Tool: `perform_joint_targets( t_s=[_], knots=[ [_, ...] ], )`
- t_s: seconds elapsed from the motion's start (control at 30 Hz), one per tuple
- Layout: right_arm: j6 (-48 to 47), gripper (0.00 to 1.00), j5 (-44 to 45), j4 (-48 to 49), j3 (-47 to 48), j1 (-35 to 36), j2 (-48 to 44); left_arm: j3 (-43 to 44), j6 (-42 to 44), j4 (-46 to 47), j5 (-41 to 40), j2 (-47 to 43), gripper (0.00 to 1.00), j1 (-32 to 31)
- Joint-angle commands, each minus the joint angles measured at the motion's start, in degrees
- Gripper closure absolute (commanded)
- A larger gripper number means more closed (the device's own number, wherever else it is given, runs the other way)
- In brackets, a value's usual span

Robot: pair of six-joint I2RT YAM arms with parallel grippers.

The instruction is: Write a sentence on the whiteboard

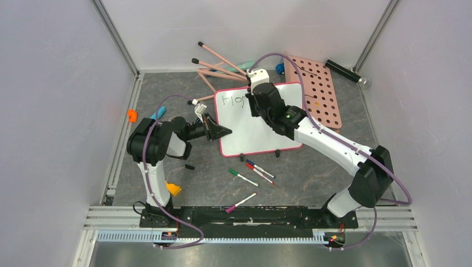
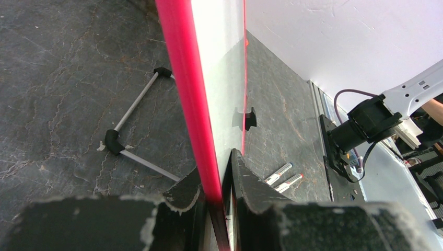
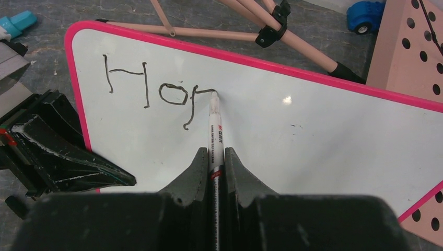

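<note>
The whiteboard (image 1: 259,136), white with a pink-red rim, lies mid-table. My left gripper (image 1: 222,132) is shut on its left edge; in the left wrist view the rim (image 2: 185,78) runs between the two fingers (image 2: 251,183). My right gripper (image 3: 214,154) is shut on a white marker (image 3: 216,128), and its tip touches the board. The sentence (image 3: 156,94) reads "Ho" plus a partly drawn third letter, at the board's upper left (image 1: 232,100). The marker tip sits at the top right of that last letter.
A pink panel full of round holes (image 1: 320,92) lies against the board's right side. Pink rods with black joints (image 1: 222,64) lie behind it. Loose markers (image 1: 260,171) (image 1: 243,177) (image 1: 240,202) lie in front. A black cylinder (image 1: 345,71) and a blue toy car (image 3: 365,14) sit at the back.
</note>
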Motion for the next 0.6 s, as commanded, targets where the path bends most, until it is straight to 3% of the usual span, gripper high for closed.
perform_joint_targets(
  t_s=[0.0,0.57],
  knots=[
    [0.36,1.00,0.20,0.01,-1.73,-0.63,-2.36,0.85,6.21,3.43,0.58,-0.44,0.97,-0.65],
    [0.89,1.00,-7.28,2.35,-2.16,-0.59,-1.11,0.72,6.17,3.43,0.59,-0.59,0.97,-0.60]
  ],
)
